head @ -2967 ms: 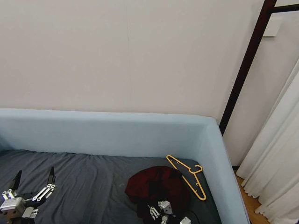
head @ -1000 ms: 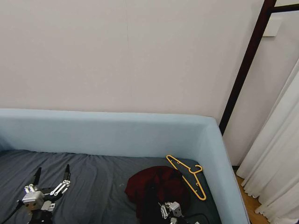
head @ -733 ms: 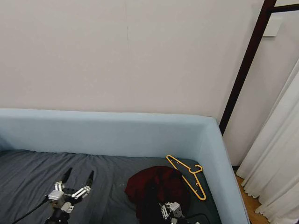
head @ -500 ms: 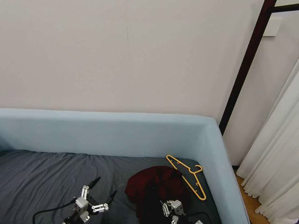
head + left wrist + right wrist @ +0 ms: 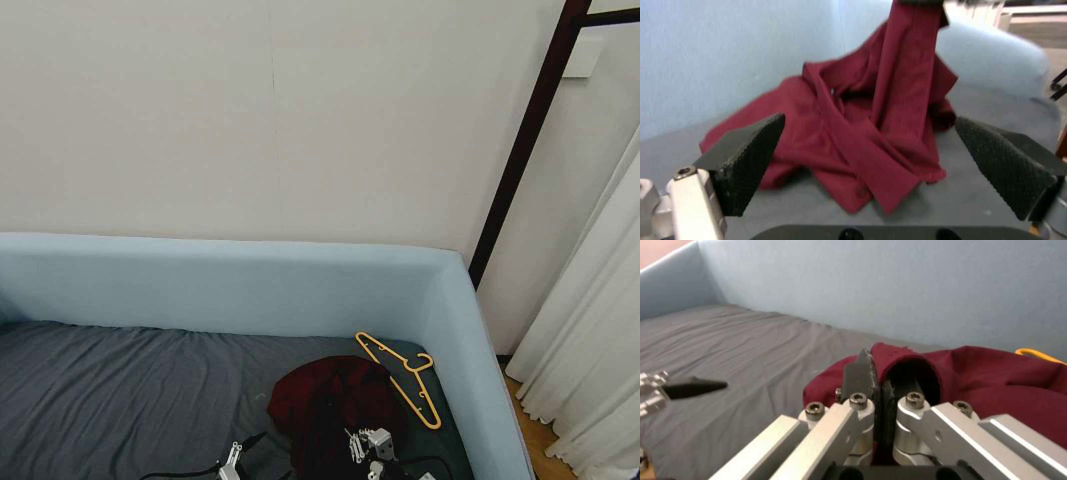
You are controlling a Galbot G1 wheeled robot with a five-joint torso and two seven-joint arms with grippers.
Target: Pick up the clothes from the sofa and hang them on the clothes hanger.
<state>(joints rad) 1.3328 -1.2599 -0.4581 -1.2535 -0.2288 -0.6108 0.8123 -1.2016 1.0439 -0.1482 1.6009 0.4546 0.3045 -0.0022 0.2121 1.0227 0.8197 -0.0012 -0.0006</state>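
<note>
Pinching a raised fold of the dark red garment, the right gripper is clamped tight, cloth caught in its closed jaws. Head view: that gripper sits low over the garment, at 5 o'clock of the heap's middle. Garment is a crumpled heap on the grey sheet of the light blue sofa, at the seat's 4 o'clock end, near the right armrest. Left wrist view: one strip of the cloth is pulled straight up out of the heap, the rest slumped on the sheet.

Left gripper hangs low over the sheet at 9 o'clock of the right gripper, near it but apart. Its black fingers are spread wide, gripping nothing. The heap lies straight ahead between them, not touched. One of them shows in the right wrist view too, low over the sheet.

Yellow hanger lies flat on the sheet at 2 o'clock of the garment, just beside it, hook toward the armrest. Can't tell whether cloth and hanger touch. Dark pole stands past the armrest at 2 o'clock, white curtain at 4 o'clock of it.
</note>
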